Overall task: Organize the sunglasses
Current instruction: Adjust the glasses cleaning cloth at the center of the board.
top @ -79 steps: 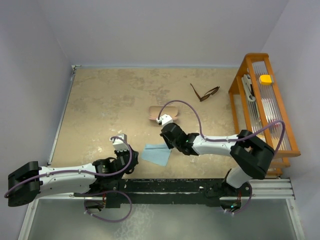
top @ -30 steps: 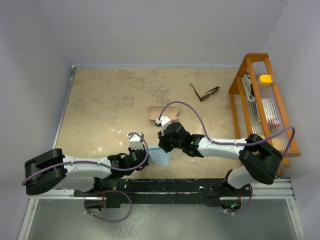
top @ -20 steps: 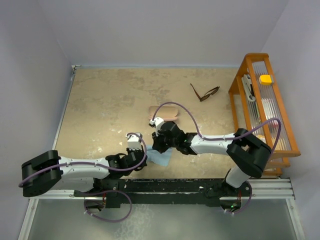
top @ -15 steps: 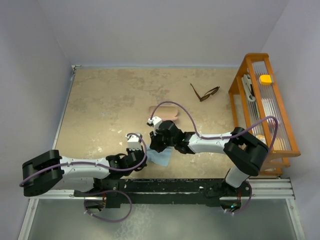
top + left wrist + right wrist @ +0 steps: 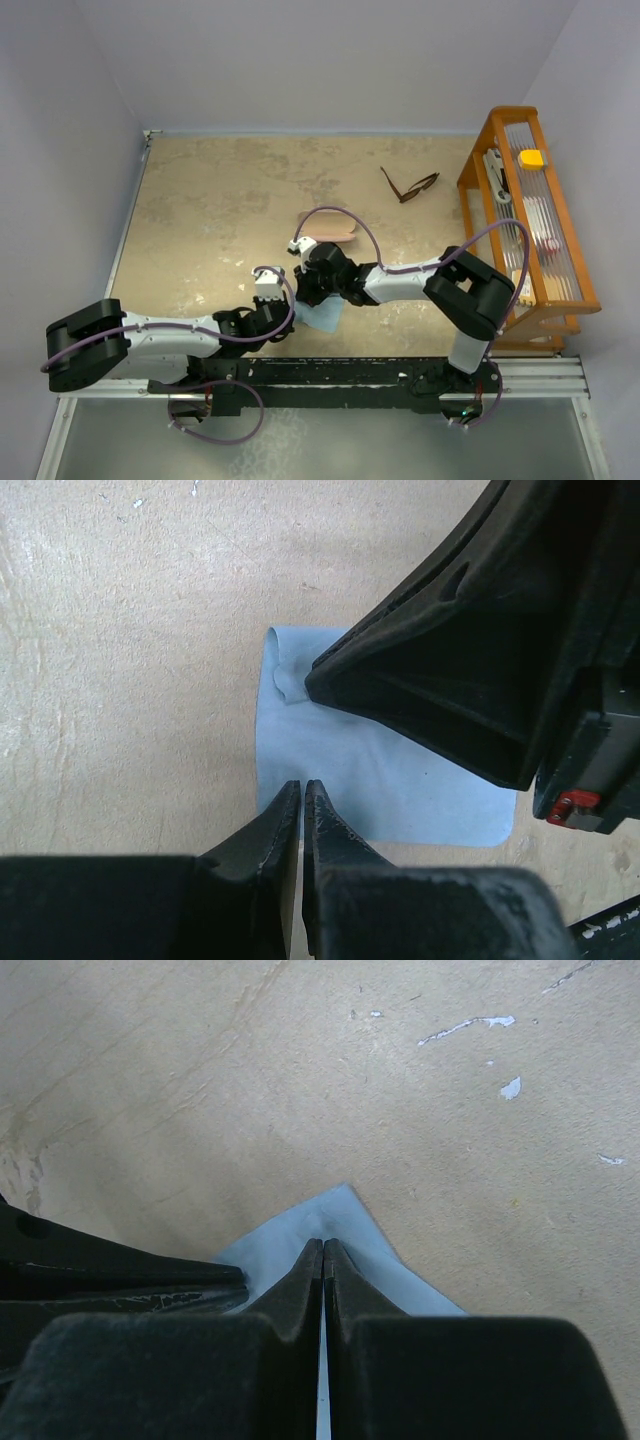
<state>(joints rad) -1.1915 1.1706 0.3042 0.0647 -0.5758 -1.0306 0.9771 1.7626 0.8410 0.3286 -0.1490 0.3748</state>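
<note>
Update: your left arm has swung in from the near-left, and the left gripper [image 5: 302, 790] now sits over the near-left edge of the light blue cloth [image 5: 390, 780]. The right gripper [image 5: 322, 1247] has slid leftward along the cloth and now has its tips on the cloth's far-left corner. Both grippers are pinched down to a hairline gap. The wrist views show the fingertips on the fabric, and there's a small pucker at the right gripper's corner. I can't tell whether either one actually has cloth nipped or is just pressing on it. The cloth itself has barely shifted over that stretch and lies flat on the bench [image 5: 220, 200] directly under both grippers. My read: you're setting up to handle the cloth, and the glasses step hasn't started. The sunglasses [image 5: 410, 186] are untouched and well apart from both grippers. They're far beyond the right gripper and off to its right, lying open on the bench. The pink case [image 5: 340, 233] lies just beyond the right gripper, between it and the sunglasses, and the right arm's cable loops over it. The orange wooden rack [image 5: 512, 110] stands further right of the sunglasses, beside the right arm's elbow. Watch the spacing: the two grippers are nearly touching over the cloth's left side, so any lift or pull needs coordinating or they'll foul each other. A later reach from here to the sunglasses has to clear the case.
</note>
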